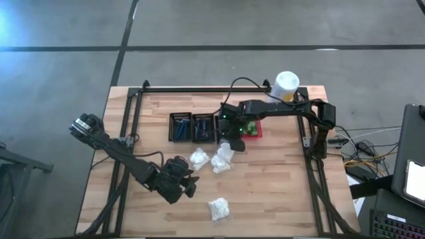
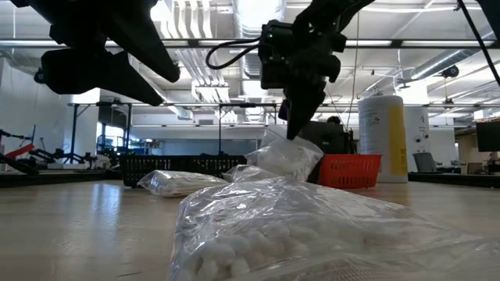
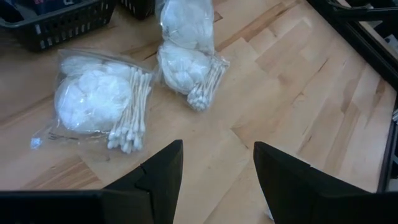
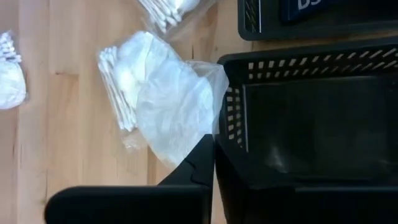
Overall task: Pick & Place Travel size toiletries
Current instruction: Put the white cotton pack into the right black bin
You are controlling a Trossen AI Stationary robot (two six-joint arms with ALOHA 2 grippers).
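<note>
Three clear bags of white cotton balls and swabs are on the table, and a fourth is held above it. One bag [image 1: 218, 209] lies near the front edge and two lie at mid-table. My right gripper [image 1: 230, 145] is shut on the fourth bag [image 1: 222, 159], right beside the row of baskets. My left gripper [image 1: 189, 184] is open and empty, low over the table left of the bags, and faces both mid-table bags [image 3: 93, 99]. Dark blue items lie in two black baskets [image 1: 180, 126], and green items lie in the red basket [image 1: 251, 129]. My right gripper pinches the bag's loose clear plastic at its upper end [image 4: 205, 127] between its two fingers. The fingers come from above, pointing down [image 2: 295, 117]. The bag hangs tilted below them, its plastic drawn up. Below it, another bag lies on the table.
An empty black basket [image 4: 311, 118] stands right beside my right gripper's fingers. A tall white-and-yellow canister [image 1: 285, 85] stands at the far right behind the red basket [image 2: 351, 170]. Black frame rails run along the table's left and right sides. Bare wood lies at the front right.
</note>
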